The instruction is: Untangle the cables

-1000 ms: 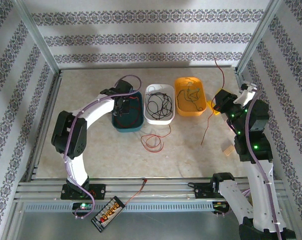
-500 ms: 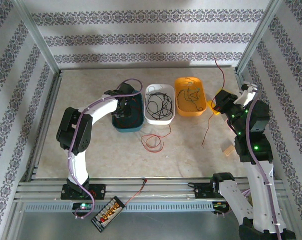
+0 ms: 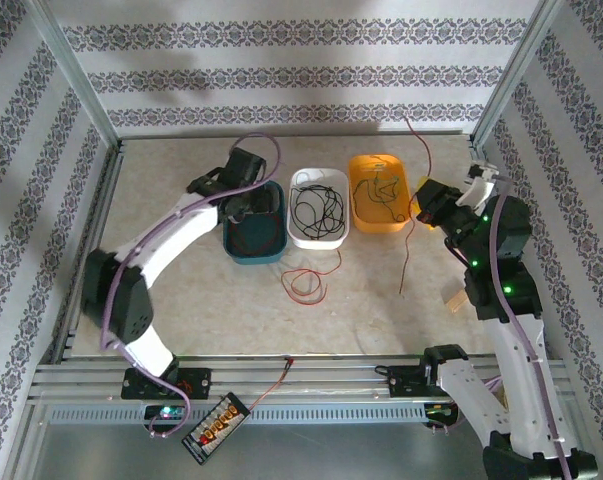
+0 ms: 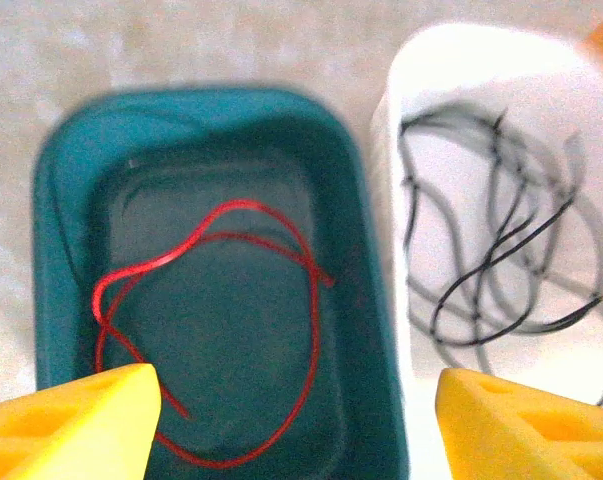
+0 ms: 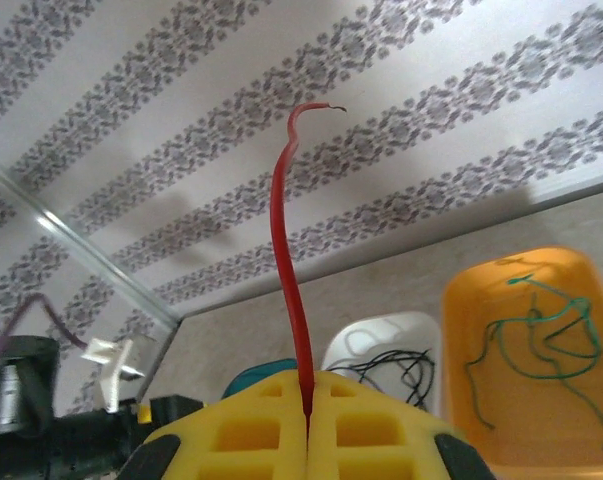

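Two grippers, two different states. The left gripper [image 4: 301, 430] hangs over the teal tray [image 4: 201, 100] with its jaws spread wide and nothing between them. The coiled red cable [image 4: 316, 340] lies on the tray floor beneath it. The right gripper [image 5: 308, 415], toward the right edge of the table [image 3: 381, 300], is pinched closed on the held red cable [image 5: 286, 230], which rises above the jaws and trails down to the table.

Beside the teal tray, the white tray [image 4: 386, 200] carries the black cable [image 4: 481, 280] and the orange tray [image 5: 461, 300] the green cable [image 5: 526, 345]. You will find all three trays in a row toward the far edge. The loose red cable [image 3: 303, 283] lies on the bare table just in front of the white tray.

Judgement: sorting is well along, and the step in hand is delivery of the held cable. Your next move calls for carrying it across to the teal tray without snagging the trays between.

The table is pale and mottled. Patterned wallpaper [image 3: 281, 75] and an aluminium frame [image 3: 81, 85] enclose it.
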{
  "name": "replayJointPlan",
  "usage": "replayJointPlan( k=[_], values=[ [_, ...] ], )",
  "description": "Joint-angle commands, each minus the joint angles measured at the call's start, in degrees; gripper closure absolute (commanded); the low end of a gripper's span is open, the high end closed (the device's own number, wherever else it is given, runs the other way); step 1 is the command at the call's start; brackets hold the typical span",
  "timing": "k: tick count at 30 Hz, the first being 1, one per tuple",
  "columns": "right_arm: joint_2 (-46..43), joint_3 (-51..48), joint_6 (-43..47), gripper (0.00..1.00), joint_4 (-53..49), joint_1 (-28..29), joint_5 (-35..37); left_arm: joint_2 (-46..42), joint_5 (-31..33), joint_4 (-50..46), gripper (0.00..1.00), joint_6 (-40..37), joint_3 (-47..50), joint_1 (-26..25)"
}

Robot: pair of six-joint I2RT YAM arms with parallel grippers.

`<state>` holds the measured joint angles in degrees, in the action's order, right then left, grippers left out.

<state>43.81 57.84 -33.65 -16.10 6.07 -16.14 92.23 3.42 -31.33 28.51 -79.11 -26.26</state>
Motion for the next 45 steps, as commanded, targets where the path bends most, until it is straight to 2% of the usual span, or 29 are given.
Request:
replayJointPlan(
  k=[1, 7, 10, 15, 22, 26, 37, 45],
  values=[
    [2.08, 3.96, -2.64, 1.00, 5.54, 3.21, -1.96, -8.82, 4.60, 7.58, 0.27, 6.94, 8.67, -0.38],
    [12.48, 12.58, -3.35, 1.00, 13.51, 14.43, 2.11, -24.04, 19.04, 7.42, 0.26, 17.35, 25.21, 0.33],
    [20.53, 19.50, -0.72, 1.00, 16.05, 20.88, 5.09, -29.82, 22.61, 3.65, 0.26, 20.58, 29.80, 1.75],
    [34.96, 31.89, 2.55, 1.00, 18.19, 27.59, 9.12, -34.38, 22.72, 0.30, 0.25, 22.94, 33.84, 3.97],
    [49.48, 43.44, 2.81, 1.00, 18.09, 30.30, 9.55, -33.89, 22.59, -0.29, 0.24, 21.69, 32.90, 4.63],
    [53.84, 41.74, -0.38, 1.00, 18.61, 31.01, 8.75, -33.43, 22.37, -0.09, 0.24, 20.69, 32.36, 4.64],
    [60.09, 26.16, -5.82, 1.00, 18.76, 36.26, 10.68, -33.86, 21.80, -0.11, 0.24, 20.62, 33.50, 4.61],
    [64.17, 25.38, -7.45, 1.00, 11.32, 37.70, 14.45, -33.52, 21.31, -0.11, 0.24, 20.21, 33.24, 4.59]
  ],
)
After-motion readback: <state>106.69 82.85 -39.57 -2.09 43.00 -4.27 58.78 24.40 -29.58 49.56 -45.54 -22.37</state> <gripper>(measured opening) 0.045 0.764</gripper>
